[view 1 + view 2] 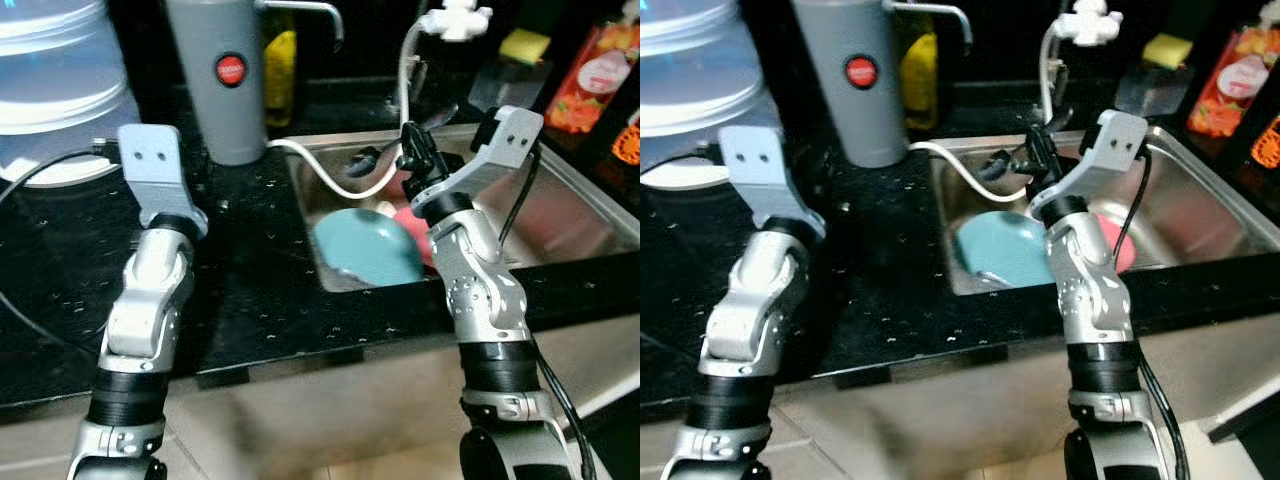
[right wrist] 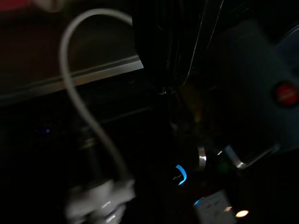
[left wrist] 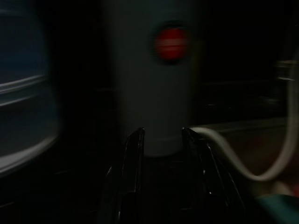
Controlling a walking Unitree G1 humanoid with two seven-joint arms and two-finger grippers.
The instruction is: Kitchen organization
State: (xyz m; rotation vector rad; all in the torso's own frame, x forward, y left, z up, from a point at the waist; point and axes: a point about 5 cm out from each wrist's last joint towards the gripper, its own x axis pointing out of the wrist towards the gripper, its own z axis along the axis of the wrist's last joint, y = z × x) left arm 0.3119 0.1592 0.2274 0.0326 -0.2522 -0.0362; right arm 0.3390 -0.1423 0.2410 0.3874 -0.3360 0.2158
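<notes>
We face a black speckled counter (image 1: pixel 250 300) with a steel sink (image 1: pixel 590 225) at its right end. A teal plate (image 1: pixel 368 245) lies in the sink's near-left corner. Our right gripper (image 1: pixel 415 150) hangs over the sink; its fingers are together. The left wrist view shows our left gripper (image 3: pixel 161 140) slightly apart, empty, facing a grey dispenser (image 3: pixel 149 84).

Both arms raised forward; left gripper (image 3: pixel 161 158) fingers parted, right gripper (image 1: pixel 417 150) fingers together

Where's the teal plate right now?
The round teal plate lies in the steel sink, at its left end by the black counter, just left of the right hand, beside a pink dish.
</notes>
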